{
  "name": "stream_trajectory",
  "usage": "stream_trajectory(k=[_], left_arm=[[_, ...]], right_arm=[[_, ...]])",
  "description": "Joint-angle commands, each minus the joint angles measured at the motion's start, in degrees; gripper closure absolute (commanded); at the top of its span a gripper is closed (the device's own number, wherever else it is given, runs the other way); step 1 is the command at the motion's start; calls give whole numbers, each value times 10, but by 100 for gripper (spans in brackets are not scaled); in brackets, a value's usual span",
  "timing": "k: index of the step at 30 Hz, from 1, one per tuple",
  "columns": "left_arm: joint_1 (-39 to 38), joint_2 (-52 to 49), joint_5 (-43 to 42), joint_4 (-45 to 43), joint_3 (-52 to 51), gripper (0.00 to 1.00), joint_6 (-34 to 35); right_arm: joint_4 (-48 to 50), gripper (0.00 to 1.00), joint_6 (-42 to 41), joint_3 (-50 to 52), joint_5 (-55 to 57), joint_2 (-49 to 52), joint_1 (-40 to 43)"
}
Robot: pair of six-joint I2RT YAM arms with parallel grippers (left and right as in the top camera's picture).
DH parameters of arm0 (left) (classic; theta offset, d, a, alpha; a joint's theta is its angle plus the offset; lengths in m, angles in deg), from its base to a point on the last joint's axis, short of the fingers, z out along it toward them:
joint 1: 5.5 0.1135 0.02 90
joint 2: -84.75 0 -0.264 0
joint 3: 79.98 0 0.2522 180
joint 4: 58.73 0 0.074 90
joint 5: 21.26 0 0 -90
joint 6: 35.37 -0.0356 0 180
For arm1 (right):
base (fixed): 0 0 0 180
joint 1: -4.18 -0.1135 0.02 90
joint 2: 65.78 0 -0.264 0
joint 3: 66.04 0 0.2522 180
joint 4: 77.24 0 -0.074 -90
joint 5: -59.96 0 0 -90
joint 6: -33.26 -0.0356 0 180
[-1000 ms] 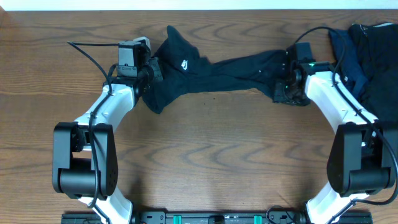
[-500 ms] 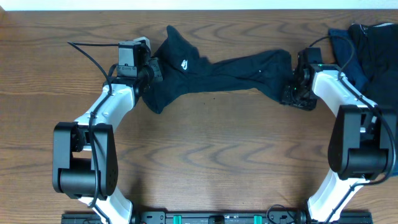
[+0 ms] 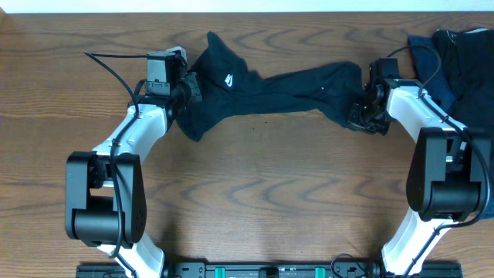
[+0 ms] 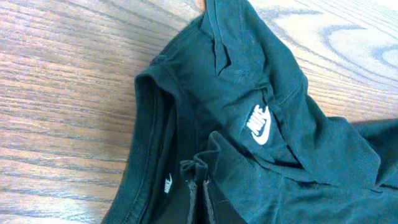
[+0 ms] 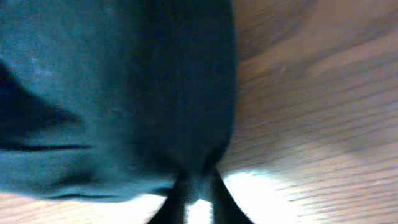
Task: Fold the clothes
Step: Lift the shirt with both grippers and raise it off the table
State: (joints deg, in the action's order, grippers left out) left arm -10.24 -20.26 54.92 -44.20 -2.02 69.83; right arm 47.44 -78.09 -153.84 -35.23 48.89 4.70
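Right end effector (image 3: 361, 116) is shifting slightly down from before, pinching the dark navy short-sleeved fabric T-shirt (image 3: 285, 81). Left end effector (image 3: 188, 89) is staying clamped beside its collar.

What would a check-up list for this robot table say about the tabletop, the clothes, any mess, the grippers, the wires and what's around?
Surface: brown wood-grain table.
Job's things: dark T-shirt with a white logo, stretched in a crumpled band between the two arms; pile of dark clothes at the far right corner.
Clutter: nothing seen.
Grippers: left gripper shut on the T-shirt near its collar; right gripper shut on the other end.
Cables: black cable loops over the table by the left arm; second cable runs along the right arm, beside the pile.
Surroundings: pale strip beyond the table's far edge.
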Motion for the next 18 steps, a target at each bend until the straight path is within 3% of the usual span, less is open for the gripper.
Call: stream_trajectory(k=[1,10,18], left_arm=[[-2,7,-7,1,-2,94,1],[5,113,-5,18,-2,94,-24],[5,268,85,61,-2,94,-81]], right_arm=[[-4,99,-9,9,-20,30,-2],[-24,99,18,-66,-20,-17,3],[-56,99,32,-122,-19,-128,8]])
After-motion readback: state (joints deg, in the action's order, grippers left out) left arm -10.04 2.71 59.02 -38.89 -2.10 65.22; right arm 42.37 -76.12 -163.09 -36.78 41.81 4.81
